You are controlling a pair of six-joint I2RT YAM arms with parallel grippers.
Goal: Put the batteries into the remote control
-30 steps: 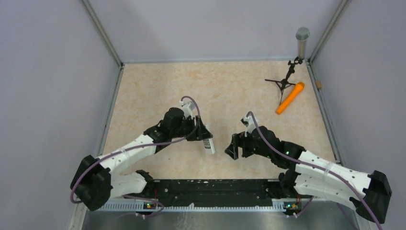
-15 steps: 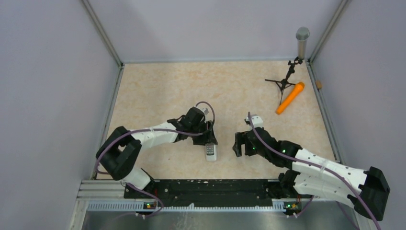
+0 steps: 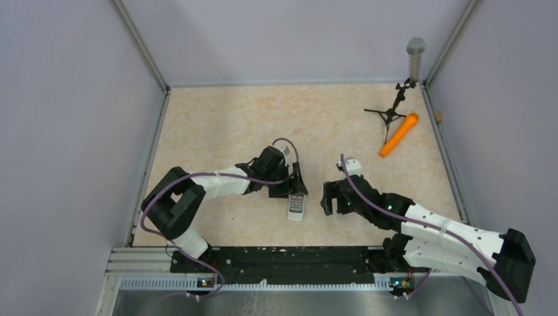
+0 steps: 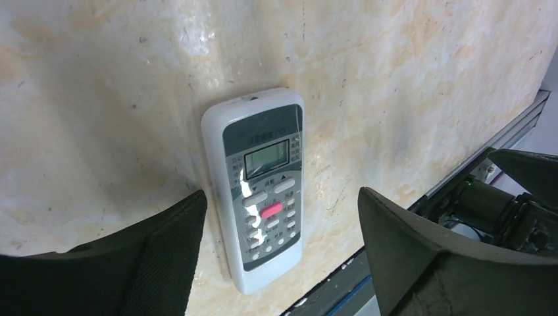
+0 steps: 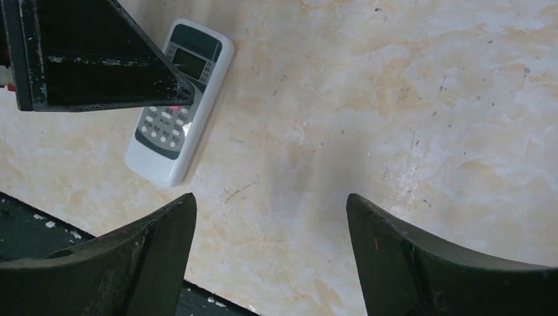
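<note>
The remote control [image 3: 297, 206] lies face up on the beige table, screen and buttons showing, near the front edge. It shows in the left wrist view [image 4: 262, 187] and in the right wrist view [image 5: 179, 101]. My left gripper [image 3: 295, 187] is open just above it, not touching; in the left wrist view [image 4: 283, 197] its fingers stand either side of the remote. My right gripper [image 3: 325, 199] is open and empty to the remote's right; in the right wrist view [image 5: 271, 201] only bare table lies between its fingers. The batteries are out of view.
An orange microphone [image 3: 399, 134] lies at the back right beside a small black tripod stand [image 3: 392, 109] and a grey post [image 3: 415, 56]. The black rail [image 3: 276, 257] runs along the table's front edge. Grey walls enclose three sides.
My left gripper carried the remote down and rightward, set it on the table and let go; its jaws now stand open over it. The right gripper moved slightly.
</note>
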